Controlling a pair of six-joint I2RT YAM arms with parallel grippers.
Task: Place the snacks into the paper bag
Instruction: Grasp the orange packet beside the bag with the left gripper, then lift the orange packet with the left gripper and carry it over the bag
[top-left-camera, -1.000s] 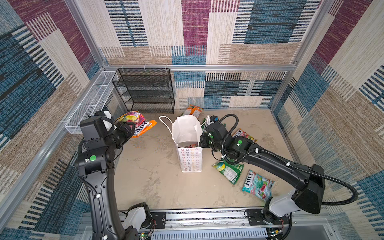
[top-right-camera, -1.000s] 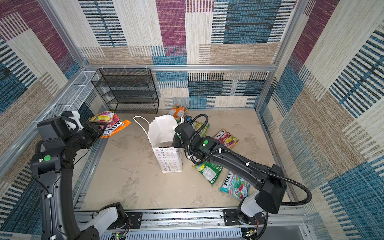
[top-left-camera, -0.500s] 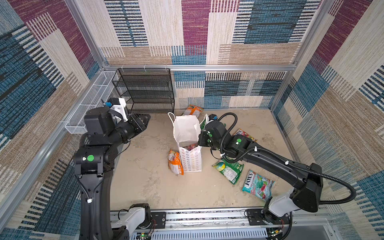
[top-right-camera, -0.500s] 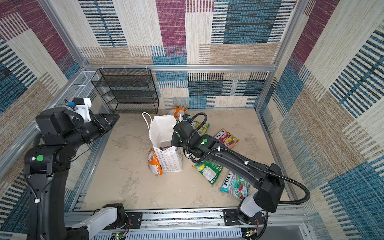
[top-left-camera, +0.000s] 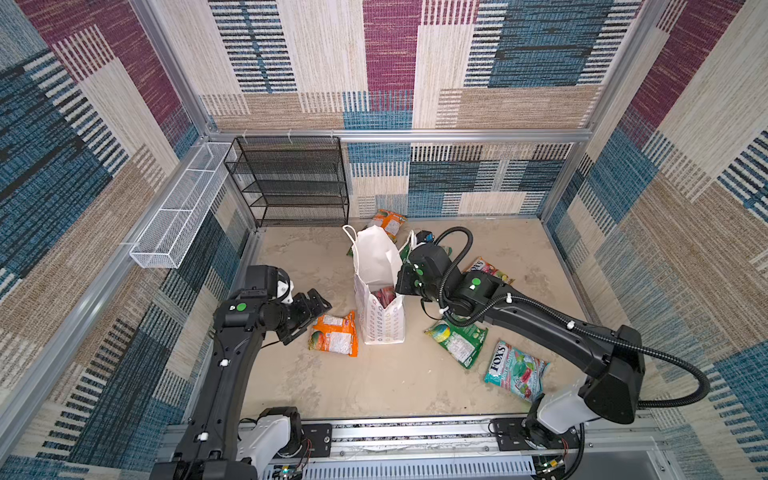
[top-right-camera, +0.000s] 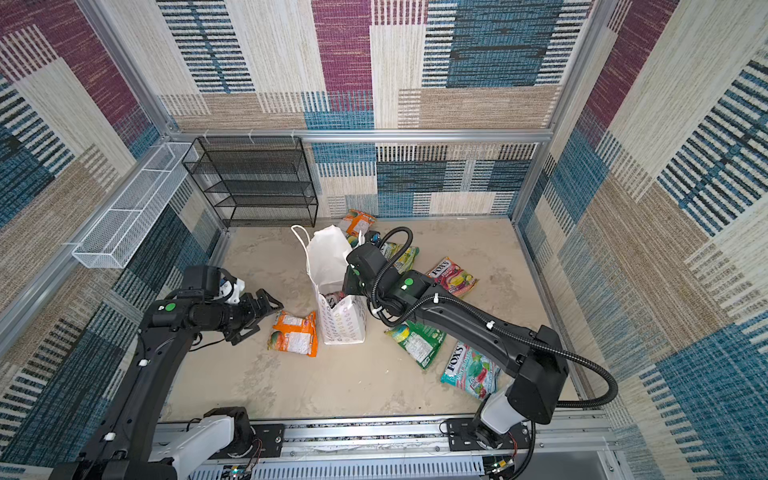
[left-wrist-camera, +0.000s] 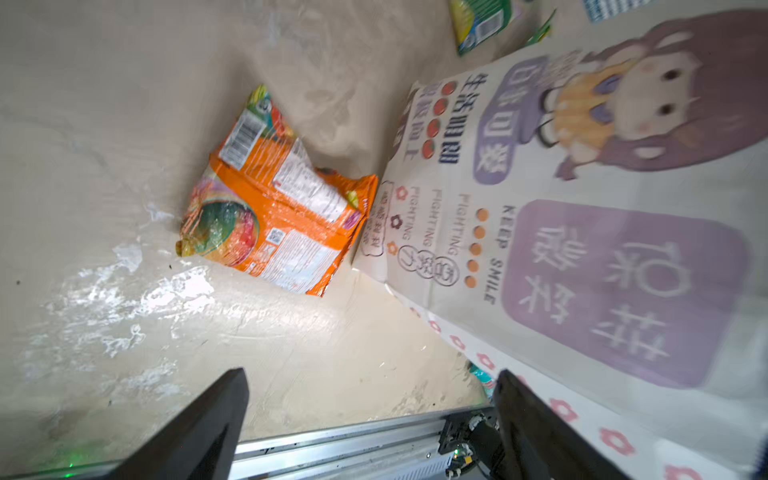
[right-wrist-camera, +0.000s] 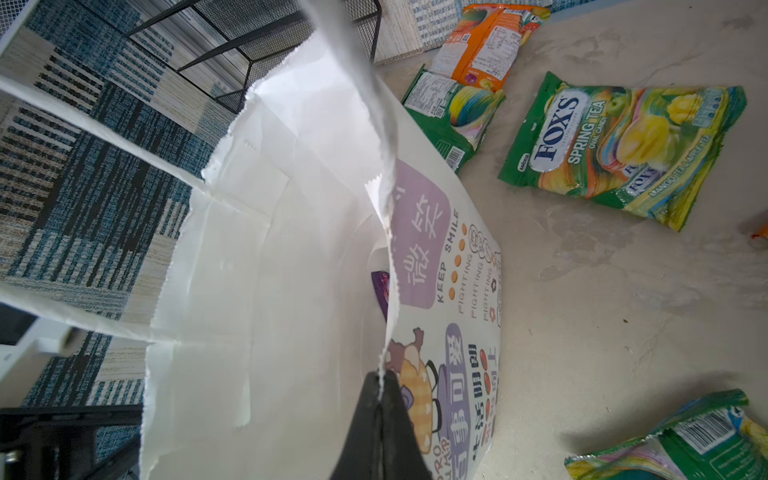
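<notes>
Moment just after release. The orange packet (top-left-camera: 334, 334), carried high at the left a second earlier, was now found lying on the table (top-left-camera: 374, 386) outside the paper bag (top-left-camera: 380, 266), one edge touching the bag's foot. The left gripper (top-left-camera: 309, 316) was spread wide and empty just beside the packet. The drop is judged to have missed the mouth, so this packet would have to be picked up again. The right gripper (right-wrist-camera: 380, 399) was pressed shut on the bag's saw-toothed rim, by which the mouth was held open. A purple packet (right-wrist-camera: 380, 286) was seen deep inside. The bag was of thin, matt, creased white paper, tall and box-shaped, with cord handles and printed lettering and flower rings. The packets were flat pillows of glossy, crinkled plastic film with crimped ends. A green packet (top-left-camera: 457, 338) and a teal packet (top-left-camera: 515, 370) lay apart on the mottled beige surface, among others not yet bagged.
</notes>
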